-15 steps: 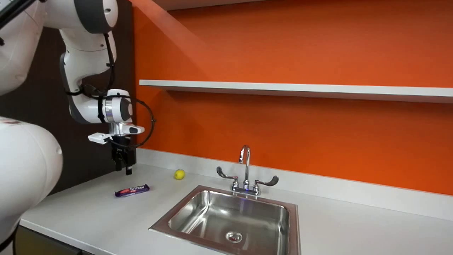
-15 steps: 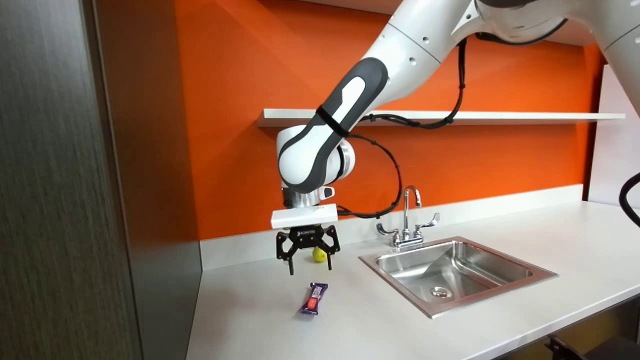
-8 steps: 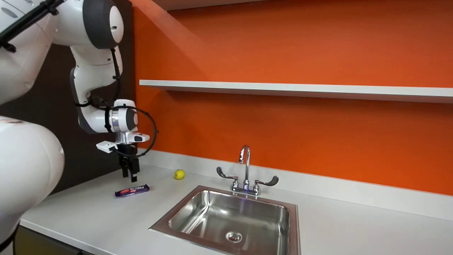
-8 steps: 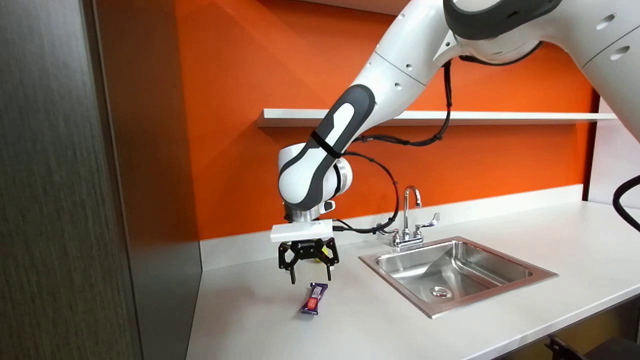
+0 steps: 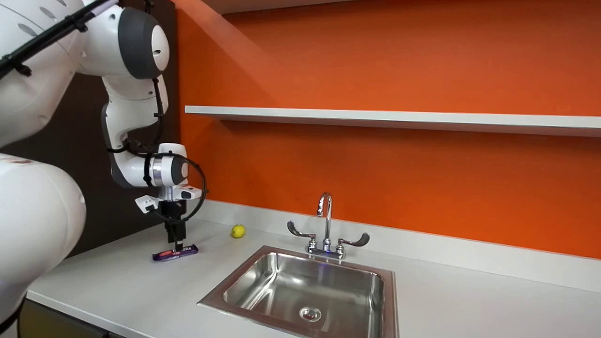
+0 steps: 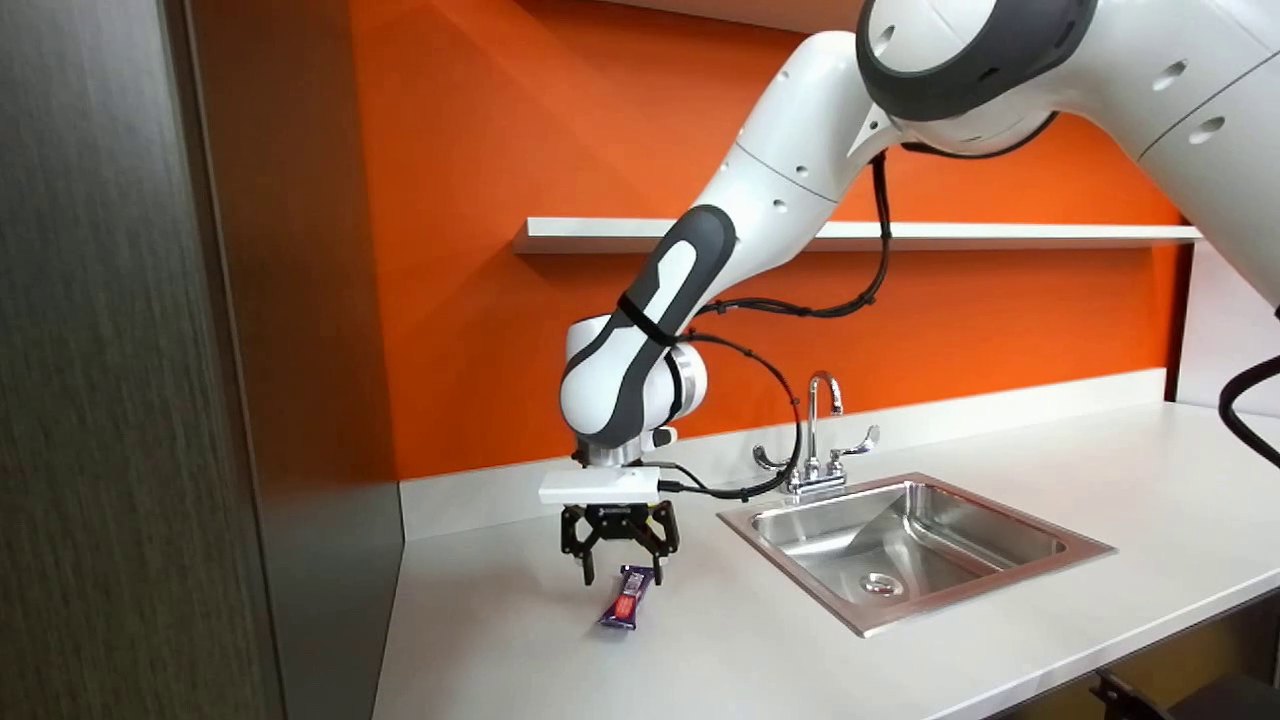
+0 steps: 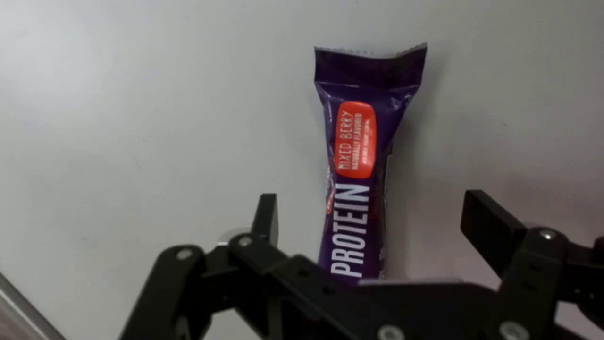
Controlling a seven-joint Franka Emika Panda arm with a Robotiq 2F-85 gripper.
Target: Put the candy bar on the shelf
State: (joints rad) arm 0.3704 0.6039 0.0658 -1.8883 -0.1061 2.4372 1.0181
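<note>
The candy bar [image 5: 163, 256] lies flat on the countertop in a dark purple wrapper; it also shows in an exterior view [image 6: 626, 602] and in the wrist view [image 7: 355, 141]. My gripper [image 7: 371, 196] is open, with one finger on each side of the bar and a gap to both sides. Its near end is hidden behind the gripper body in the wrist view. In both exterior views the gripper [image 5: 178, 248] [image 6: 622, 580] points down, with its fingertips low, close above the countertop at the bar. The shelf [image 5: 375, 115] [image 6: 1000, 236] is a pale board high on the orange wall.
A small yellow-green ball [image 5: 238, 231] sits on the countertop [image 5: 117, 291] near the wall. A steel sink [image 5: 390, 300] with a faucet [image 5: 327, 220] is set into the counter. A dark cabinet panel [image 6: 300, 400] stands at the counter's end beside the arm.
My open gripper has moved down to the candy bar, also shifting a little to the right in an exterior view. The bar and the ball have not moved.
</note>
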